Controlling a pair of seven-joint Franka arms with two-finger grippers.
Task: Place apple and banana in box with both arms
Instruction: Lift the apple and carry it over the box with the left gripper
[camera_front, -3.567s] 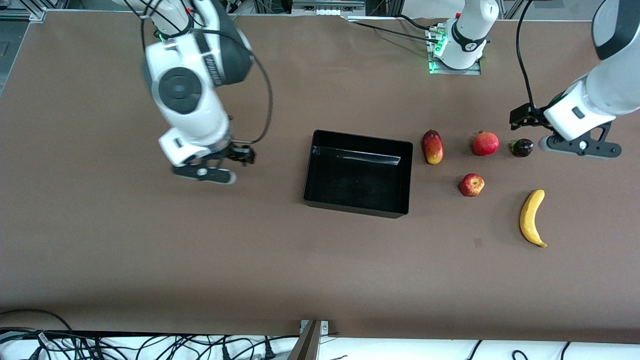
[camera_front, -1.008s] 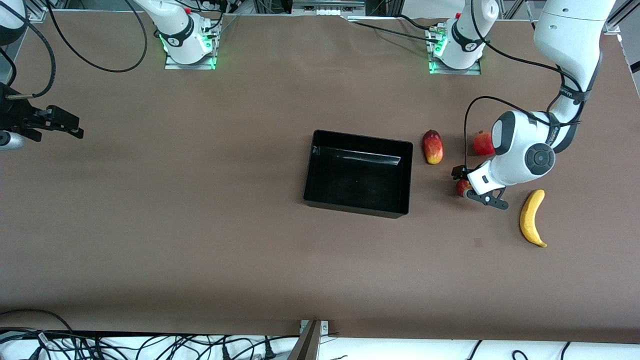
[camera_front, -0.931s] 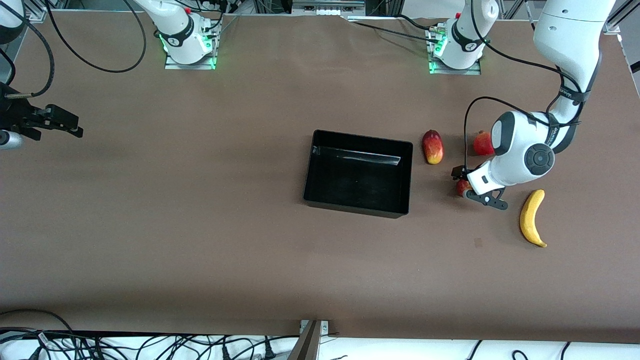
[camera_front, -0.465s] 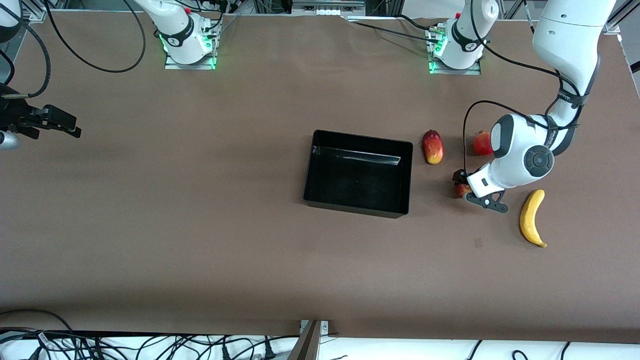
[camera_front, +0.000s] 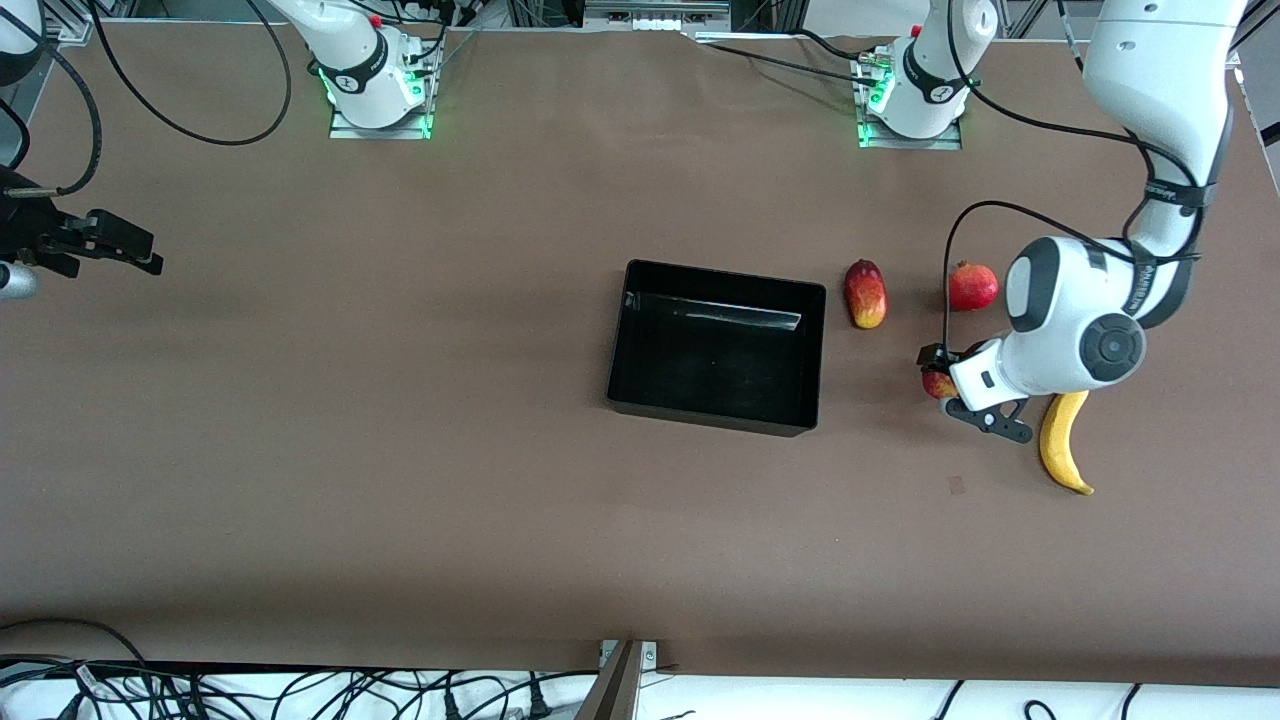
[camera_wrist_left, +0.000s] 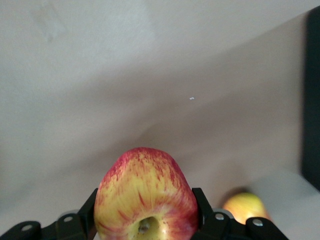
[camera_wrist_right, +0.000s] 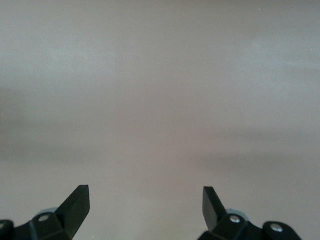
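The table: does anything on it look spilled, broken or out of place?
Nothing stands out. The box sits upright and empty, the banana, mango and pomegranate lie intact, and the left claw grips an undamaged apple.

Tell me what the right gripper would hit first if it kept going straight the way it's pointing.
Only the bare brown table. The right gripper, fingers open, waits at the right arm's end, and its wrist view shows nothing else ahead; how far off the surface lies is unclear.
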